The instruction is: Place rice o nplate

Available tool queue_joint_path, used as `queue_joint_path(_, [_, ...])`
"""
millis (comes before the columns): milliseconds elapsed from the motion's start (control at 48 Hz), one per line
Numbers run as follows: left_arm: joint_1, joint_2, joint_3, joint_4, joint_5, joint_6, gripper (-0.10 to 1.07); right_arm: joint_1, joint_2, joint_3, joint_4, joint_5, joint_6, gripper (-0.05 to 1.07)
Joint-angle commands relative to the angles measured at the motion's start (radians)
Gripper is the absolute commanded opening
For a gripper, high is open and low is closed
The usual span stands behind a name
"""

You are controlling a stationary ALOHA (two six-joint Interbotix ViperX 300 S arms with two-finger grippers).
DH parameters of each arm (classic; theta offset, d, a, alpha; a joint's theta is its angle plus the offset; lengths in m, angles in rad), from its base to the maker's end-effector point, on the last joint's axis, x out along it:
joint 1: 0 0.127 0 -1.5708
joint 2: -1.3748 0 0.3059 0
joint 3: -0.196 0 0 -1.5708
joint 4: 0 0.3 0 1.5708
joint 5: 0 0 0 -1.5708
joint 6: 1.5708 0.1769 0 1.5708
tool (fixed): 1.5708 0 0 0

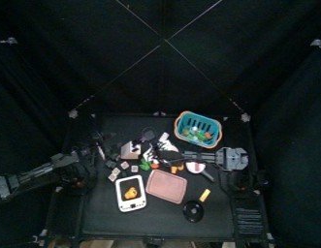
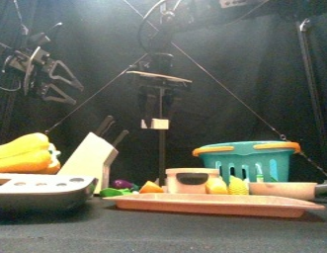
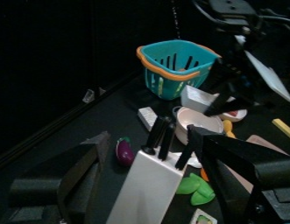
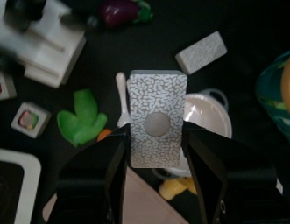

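Right gripper (image 4: 153,153) holds a grey speckled rice block (image 4: 154,127) between wide-spread fingers, above the clutter beside a white bowl (image 4: 211,114); the pink plate (image 1: 167,187) lies at the desk's front, beside the white tray (image 1: 133,197), nothing seen on it. Left gripper (image 3: 147,188) rests at the desk's left side near the knife block (image 3: 153,179), apparently holding nothing, its fingers wide open. Risk: the grip sits near the block's lower end, so a swing toward the plate could tip it loose, or release could land it on the bowl or tray.
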Motion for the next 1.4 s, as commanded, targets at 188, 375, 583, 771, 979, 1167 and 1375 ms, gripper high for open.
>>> queue_joint_path(188, [0.000,0.003,-0.011,0.000,-0.003,0.002,1.02,0.091,-0.140,0.055,-0.048,0.008,0.094,0.63])
queue_joint_path(375, [0.000,0.003,-0.011,0.000,-0.003,0.000,1.02,0.097,-0.232,0.207,-0.060,-0.012,0.198,0.62])
queue_joint_path(583, [0.000,0.003,-0.011,0.000,-0.003,0.000,1.02,0.104,-0.304,0.365,-0.038,-0.179,0.296,0.62])
queue_joint_path(771, [0.000,0.003,-0.011,-0.002,0.018,0.000,1.02,0.127,-0.318,0.463,-0.006,-0.334,0.373,0.62])
queue_joint_path(979, [0.000,0.003,-0.009,-0.002,0.029,0.000,1.02,0.190,-0.291,0.508,0.000,-0.379,0.517,0.62])
queue_joint_path(1167, [0.000,0.003,-0.008,-0.003,0.031,0.000,1.03,0.259,-0.267,0.546,-0.011,-0.399,0.652,0.62])
queue_joint_path(1375, [0.002,0.003,-0.009,-0.003,0.031,0.000,1.02,0.275,-0.229,0.600,-0.017,-0.495,0.773,0.62])
